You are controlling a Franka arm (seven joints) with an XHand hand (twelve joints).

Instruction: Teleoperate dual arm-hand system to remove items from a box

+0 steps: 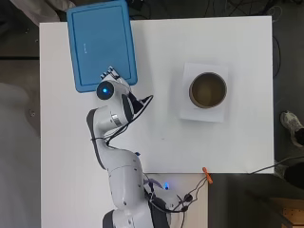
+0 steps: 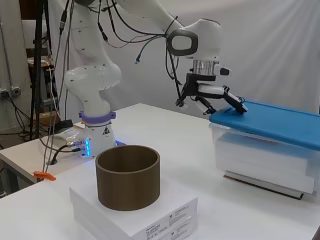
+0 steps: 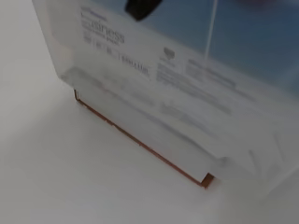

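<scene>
Nearest to where I stand at the side, a brown round tub [image 2: 128,183] sits open-topped on a flat white packet [image 2: 150,215], well apart from the work. Beyond it the white surface [image 2: 165,135] runs back to the arm's base on the left.

Farther off on the right is the box [image 2: 260,160], a clear plastic bin with a blue lid [image 2: 270,122] still on. Through its wall I make out only white stacked contents, perhaps packets of paper; I cannot tell more. A thin brownish board [image 3: 140,142] shows under its bottom edge in the wrist view.

The hand [image 2: 215,97] hangs at the lid's near corner, fingers [image 2: 232,102] stretched out and apart, holding nothing. Their tips lie over the lid's edge, touching or just above it; I cannot tell which.

I judge the lid to be light, stiff and rather slick on top, so the overhanging rim at that corner seems the place to take hold, fingers hooked under it. If the contents are paper, the box would be heavy enough to stay put.
</scene>
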